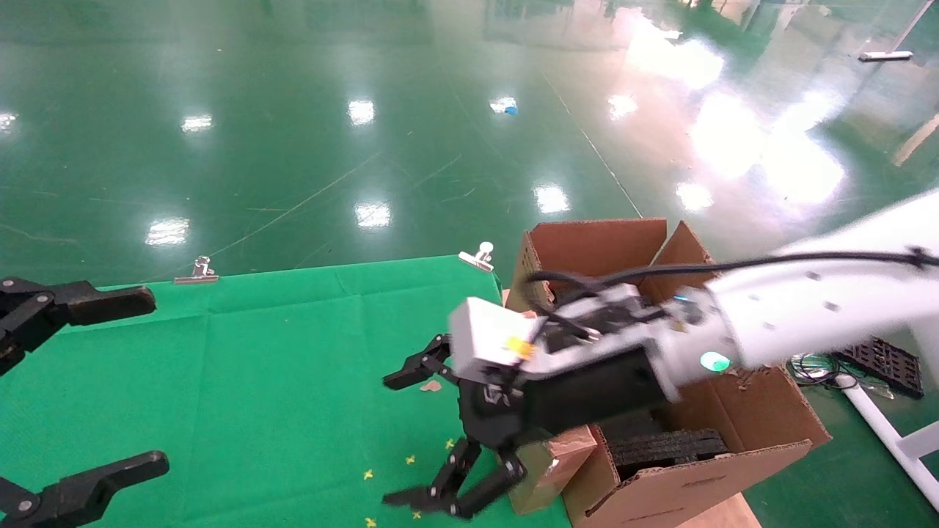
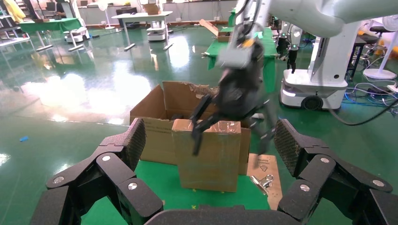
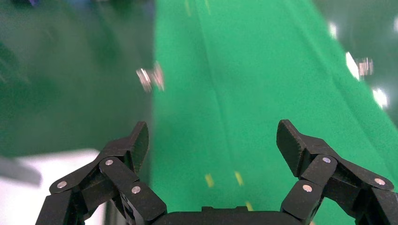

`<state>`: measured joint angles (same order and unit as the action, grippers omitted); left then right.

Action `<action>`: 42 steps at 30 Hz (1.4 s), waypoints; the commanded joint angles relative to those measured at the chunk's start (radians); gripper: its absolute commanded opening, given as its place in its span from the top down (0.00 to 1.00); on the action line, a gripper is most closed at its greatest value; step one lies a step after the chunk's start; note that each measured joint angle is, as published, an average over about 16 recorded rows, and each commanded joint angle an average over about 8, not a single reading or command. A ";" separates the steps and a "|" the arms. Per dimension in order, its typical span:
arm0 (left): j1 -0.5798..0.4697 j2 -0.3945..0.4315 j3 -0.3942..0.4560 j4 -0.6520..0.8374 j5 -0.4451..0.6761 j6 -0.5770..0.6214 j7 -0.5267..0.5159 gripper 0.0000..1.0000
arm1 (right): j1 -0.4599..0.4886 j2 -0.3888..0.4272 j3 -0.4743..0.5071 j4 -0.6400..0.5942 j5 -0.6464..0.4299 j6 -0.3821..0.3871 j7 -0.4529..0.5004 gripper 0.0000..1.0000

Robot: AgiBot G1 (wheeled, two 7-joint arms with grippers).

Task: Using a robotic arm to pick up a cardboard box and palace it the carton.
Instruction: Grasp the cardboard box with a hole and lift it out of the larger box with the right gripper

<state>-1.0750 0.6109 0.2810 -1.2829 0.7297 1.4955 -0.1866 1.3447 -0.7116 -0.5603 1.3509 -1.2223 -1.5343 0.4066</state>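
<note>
The cardboard box [image 1: 549,463] stands upright on the green cloth [image 1: 257,381], against the carton [image 1: 682,469], just beside the right gripper [image 1: 411,440], whose fingers spread wide, holding nothing. The left gripper [image 1: 117,381], likewise open, hangs well apart.

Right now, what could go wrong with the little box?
The right gripper is open and empty beside the cardboard box, which stands upright at the edge of the table; a finger might tip it off. The arm might also bump a flap of the carton. The left gripper idles open at the left.
</note>
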 commanded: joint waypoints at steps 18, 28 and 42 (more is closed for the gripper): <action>0.000 -0.001 0.001 0.000 -0.001 -0.001 0.001 0.00 | 0.569 -0.043 -0.532 0.009 -0.295 -0.053 0.085 0.00; -0.001 -0.001 0.002 0.000 -0.001 -0.001 0.001 0.00 | 0.702 -0.050 -0.787 0.006 -0.187 -0.042 0.112 0.00; -0.001 -0.001 0.003 0.000 -0.002 -0.001 0.002 0.00 | 0.804 -0.086 -0.967 0.003 -0.148 -0.017 0.190 0.00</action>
<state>-1.0757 0.6095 0.2842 -1.2829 0.7275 1.4942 -0.1850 2.1489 -0.7956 -1.5240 1.3504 -1.3805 -1.5485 0.6377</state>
